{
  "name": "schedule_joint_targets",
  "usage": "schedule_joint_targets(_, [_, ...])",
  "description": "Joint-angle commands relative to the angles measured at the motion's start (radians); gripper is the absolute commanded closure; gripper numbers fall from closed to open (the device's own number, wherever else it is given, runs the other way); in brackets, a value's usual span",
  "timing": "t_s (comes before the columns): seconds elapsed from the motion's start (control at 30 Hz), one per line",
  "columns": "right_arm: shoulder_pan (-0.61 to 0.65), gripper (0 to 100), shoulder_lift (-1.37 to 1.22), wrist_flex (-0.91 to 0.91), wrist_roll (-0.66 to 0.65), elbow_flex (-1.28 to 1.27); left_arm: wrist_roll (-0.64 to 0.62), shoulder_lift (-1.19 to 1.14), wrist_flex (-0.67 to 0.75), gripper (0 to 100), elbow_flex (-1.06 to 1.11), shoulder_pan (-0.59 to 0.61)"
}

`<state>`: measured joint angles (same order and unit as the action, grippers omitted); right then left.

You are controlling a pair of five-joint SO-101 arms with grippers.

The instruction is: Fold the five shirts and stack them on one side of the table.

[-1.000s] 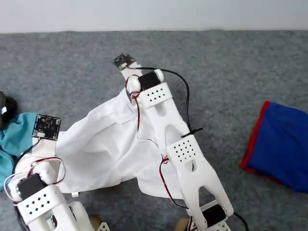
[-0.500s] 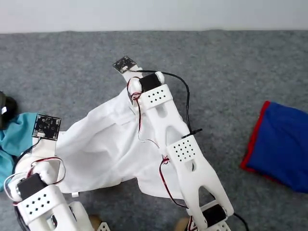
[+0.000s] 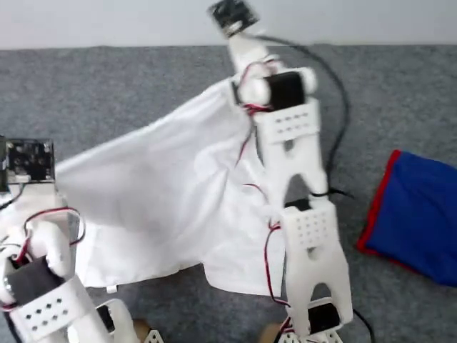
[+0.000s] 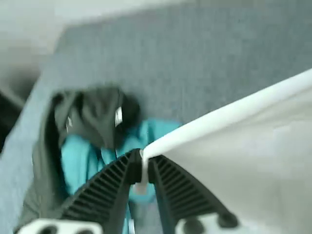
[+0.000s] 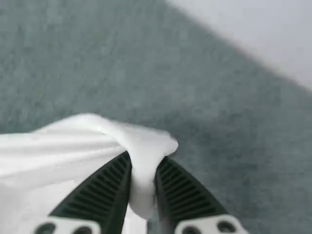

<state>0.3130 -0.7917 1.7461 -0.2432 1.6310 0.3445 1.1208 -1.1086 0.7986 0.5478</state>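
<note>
- the left tool [image 4: 141,158] pinches one edge of a white shirt [image 3: 164,186], its ribbed jaws pressed together on the cloth.
- the right tool [image 5: 143,163] clamps a bunched fold of the same shirt, jaws closed on the fabric.
- the white shirt is stretched between the two tools, its loose hem trailing on the grey desk [image 3: 107,86] near the arms' bases.
- just beyond the left tool lies a teal shirt [image 4: 83,156], with a dark garment [image 4: 95,114] heaped against it.
- a blue shirt with red trim [image 3: 418,214] lies on the desk well apart from the right tool, on the side away from the left tool.
</note>
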Motion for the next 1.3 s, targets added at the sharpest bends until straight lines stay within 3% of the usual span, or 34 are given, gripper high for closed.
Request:
schedule_joint_targets(0.0, [-0.097,98.8,0.196,0.01,-0.011,0.051,-0.025,0.006,0.015,100,-0.188,-0.114])
schedule_joint_targets(0.27, [-0.245,98.8,0.519,0.042,-0.041,0.051,-0.011,0.0,0.017,100,-0.506,-0.316])
schedule_joint_targets(0.37, [-0.263,98.8,0.664,0.047,-0.109,0.048,0.089,0.009,0.008,100,-0.555,-0.359])
schedule_joint_targets(0.47, [-0.262,98.9,0.806,0.048,-0.157,-0.009,0.157,0.009,-0.008,100,-0.584,-0.361])
schedule_joint_targets(0.9, [-0.383,98.9,1.419,0.041,-0.315,-0.512,0.158,0.011,-0.256,100,-0.891,-0.365])
schedule_joint_targets(1.1, [-0.435,98.9,1.475,0.039,-0.358,-0.531,0.158,0.011,-0.361,100,-0.937,-0.365])
schedule_joint_targets(1.27, [-0.437,98.8,1.44,-0.016,-0.353,-0.574,0.158,0.002,-0.356,100,-0.895,-0.367])
